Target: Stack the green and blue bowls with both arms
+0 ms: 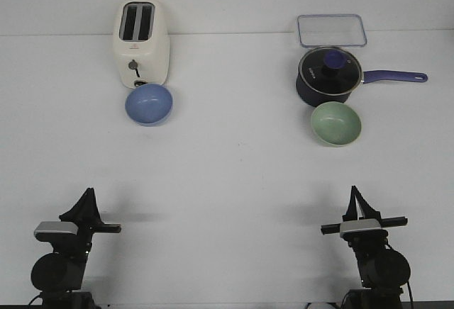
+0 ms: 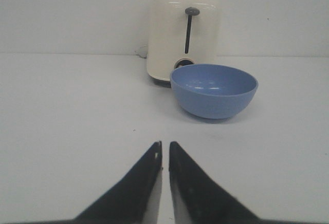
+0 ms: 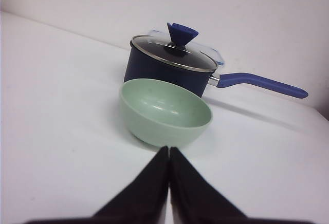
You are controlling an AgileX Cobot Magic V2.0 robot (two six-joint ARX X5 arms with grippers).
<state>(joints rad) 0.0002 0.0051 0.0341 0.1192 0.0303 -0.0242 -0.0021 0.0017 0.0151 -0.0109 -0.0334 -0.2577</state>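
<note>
The blue bowl (image 1: pixel 149 104) stands upright on the white table just in front of a cream toaster, at the far left; it also shows in the left wrist view (image 2: pixel 214 90). The green bowl (image 1: pixel 336 123) stands upright just in front of a dark navy saucepan at the far right; it also shows in the right wrist view (image 3: pixel 165 112). My left gripper (image 1: pixel 89 194) is shut and empty near the front edge, far short of the blue bowl; it shows in its wrist view (image 2: pixel 165 144). My right gripper (image 1: pixel 352 192) is shut and empty, well short of the green bowl; it shows in its wrist view (image 3: pixel 169 149).
A cream toaster (image 1: pixel 141 42) stands right behind the blue bowl. A navy saucepan (image 1: pixel 329 75) with a glass lid stands behind the green bowl, its long handle (image 1: pixel 394 76) pointing right. A clear rectangular container (image 1: pixel 331 30) lies behind the pan.
</note>
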